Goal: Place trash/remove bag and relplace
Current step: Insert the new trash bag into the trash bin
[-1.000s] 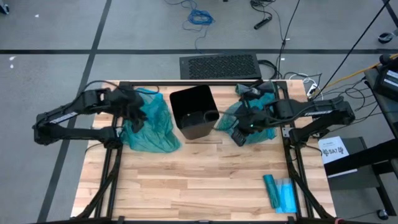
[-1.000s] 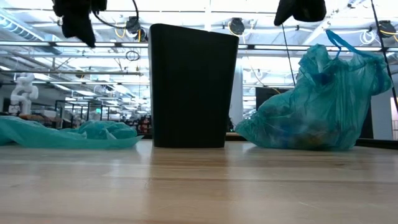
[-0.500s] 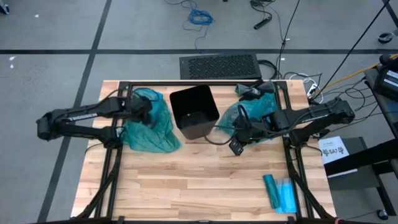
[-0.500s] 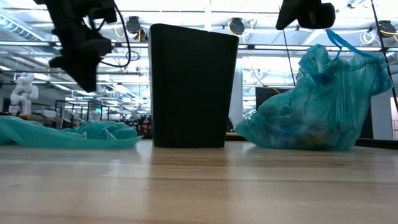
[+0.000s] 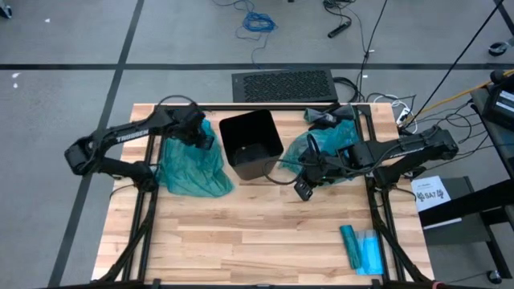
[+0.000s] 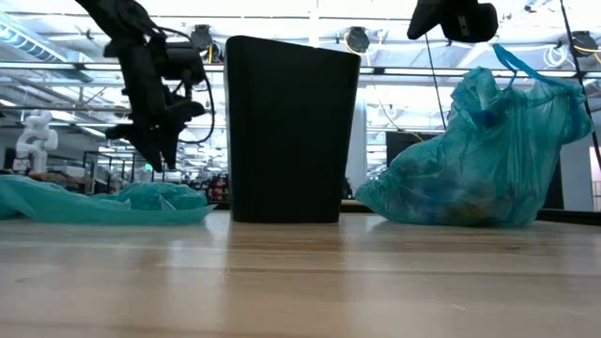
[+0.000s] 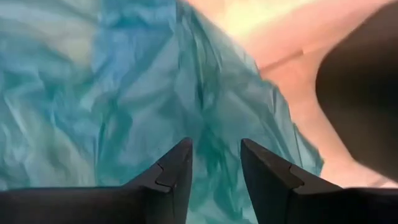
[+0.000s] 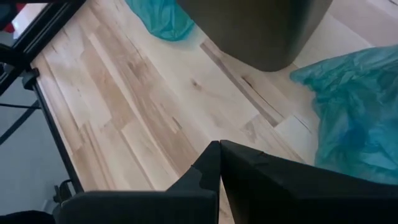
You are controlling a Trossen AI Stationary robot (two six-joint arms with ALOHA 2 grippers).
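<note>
A black bin [image 5: 250, 144] stands upright at the table's far middle. Left of it an empty teal bag [image 5: 191, 164] lies flat and crumpled on the wood. My left gripper [image 7: 214, 168] hangs open just above that bag's far part, close to the bin, its fingers pointing steeply down [image 6: 155, 160]. Right of the bin a full, bulging teal bag [image 6: 479, 160] rests on its bottom; the trash is hidden inside it. My right gripper [image 8: 219, 162] is shut on nothing, raised over the bare wood near the full bag's front [image 5: 303, 189].
A flat teal packet [image 5: 361, 249] lies near the table's near right corner. Dark cloth [image 5: 325, 118] sits behind the full bag. Metal frame rails [image 5: 144, 209] run along both table sides. The wood in front of the bin [image 5: 257, 225] is bare.
My left gripper has come down from high above the table and moved right toward the bin, rolling as it went; it now hangs just over the flat bag. My right gripper has drifted a little off the full bag toward the near edge. Bags and bin have kept still.
</note>
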